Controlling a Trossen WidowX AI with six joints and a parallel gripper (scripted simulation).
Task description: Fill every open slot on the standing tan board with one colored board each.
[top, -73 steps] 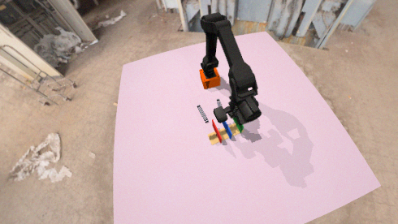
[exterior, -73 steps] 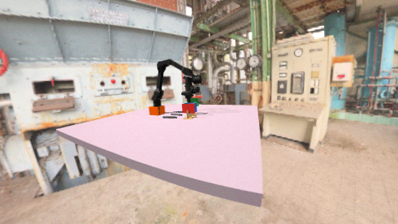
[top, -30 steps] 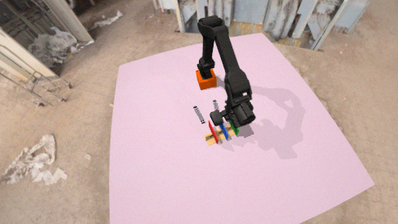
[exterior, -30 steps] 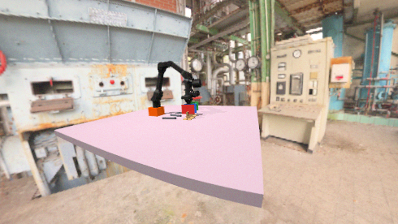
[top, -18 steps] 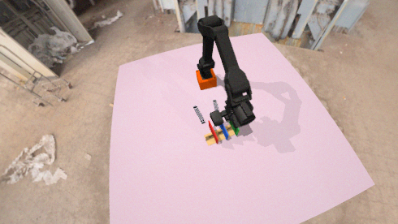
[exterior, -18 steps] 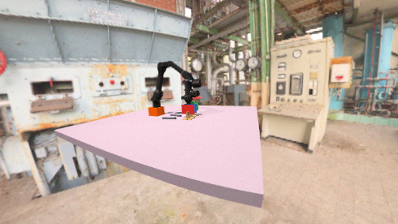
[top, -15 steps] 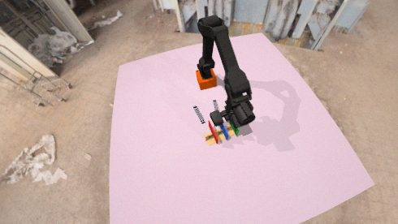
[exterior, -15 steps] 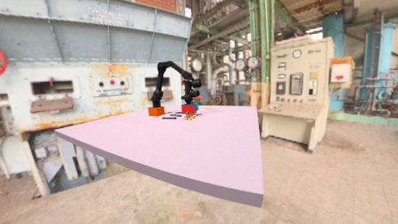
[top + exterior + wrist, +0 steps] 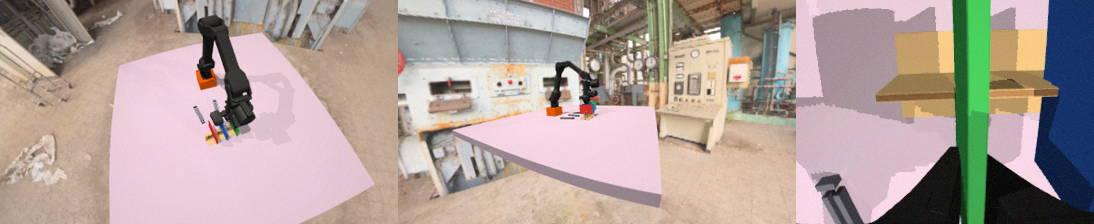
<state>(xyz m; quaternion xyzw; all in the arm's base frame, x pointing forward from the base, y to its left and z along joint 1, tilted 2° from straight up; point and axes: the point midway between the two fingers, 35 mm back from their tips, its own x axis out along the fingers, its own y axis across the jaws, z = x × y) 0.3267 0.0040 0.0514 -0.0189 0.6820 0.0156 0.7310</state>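
The jaws (image 9: 232,123) pinch the green board (image 9: 235,129) (image 9: 595,106) (image 9: 977,85) crosswise over the tan board (image 9: 209,140) (image 9: 587,118) (image 9: 916,90), apparently for slot alignment, which calls for checking the notch before pressing straight down

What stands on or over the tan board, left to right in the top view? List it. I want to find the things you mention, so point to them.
Red board (image 9: 213,132) (image 9: 586,109), blue board (image 9: 224,131) (image 9: 593,108) (image 9: 1071,100), green board (image 9: 235,129) (image 9: 595,106) (image 9: 976,75).
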